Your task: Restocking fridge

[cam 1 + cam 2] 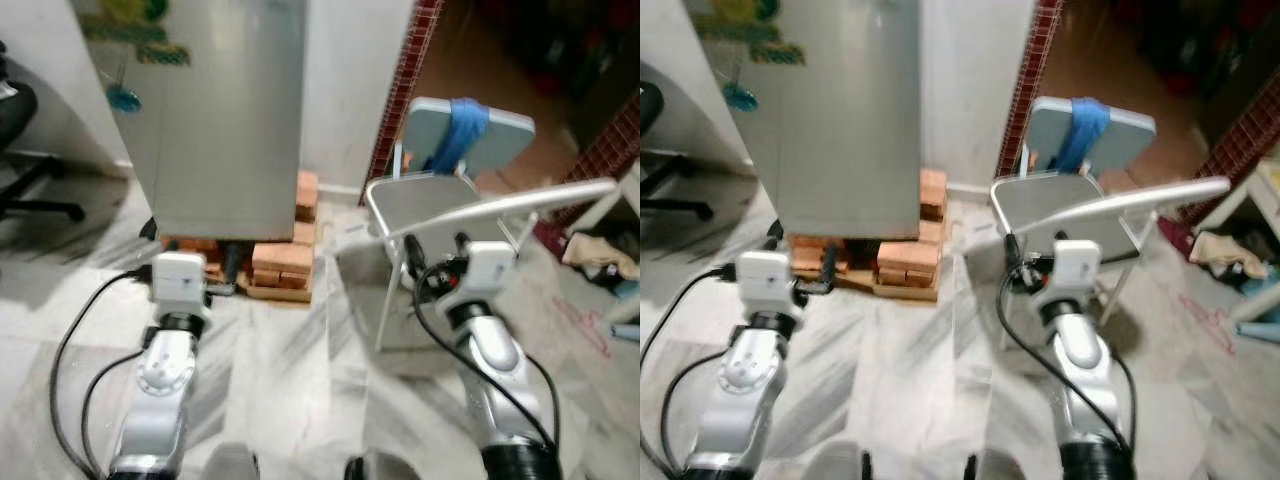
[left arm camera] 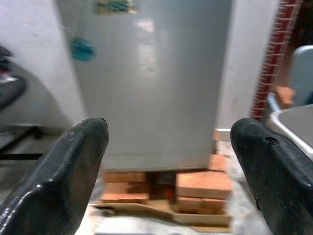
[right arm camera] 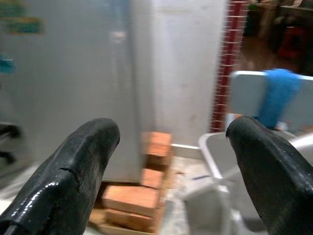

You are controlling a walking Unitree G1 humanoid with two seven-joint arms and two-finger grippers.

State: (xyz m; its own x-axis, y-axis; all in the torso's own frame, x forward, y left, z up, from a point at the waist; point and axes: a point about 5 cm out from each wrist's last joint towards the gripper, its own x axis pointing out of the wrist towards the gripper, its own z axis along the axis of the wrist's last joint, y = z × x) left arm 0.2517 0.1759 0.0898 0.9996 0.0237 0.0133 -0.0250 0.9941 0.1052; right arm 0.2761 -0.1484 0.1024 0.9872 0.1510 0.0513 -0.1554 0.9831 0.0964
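Note:
A tall grey fridge [image 1: 220, 120] stands ahead on the left with its door shut, raised on a stack of orange bricks [image 1: 285, 260]. Both silver arms reach forward at floor level in front of it. My left gripper [image 2: 168, 132] is open and points at the fridge's lower door, with nothing between its fingers [image 2: 63, 176]. My right gripper [image 1: 436, 248] is open and empty too, held beside the front of a grey folding chair [image 1: 430, 200]. Through the right wrist view the gripper [image 3: 171, 132] faces the gap between fridge and chair.
A blue cloth [image 1: 460, 130] hangs over the chair's backrest. A black office chair [image 1: 20, 120] stands at far left. Clothes [image 1: 600, 250] lie on the floor at right. A red brick wall edge [image 1: 400, 90] rises behind the chair. Marble floor [image 1: 300, 360] lies between my arms.

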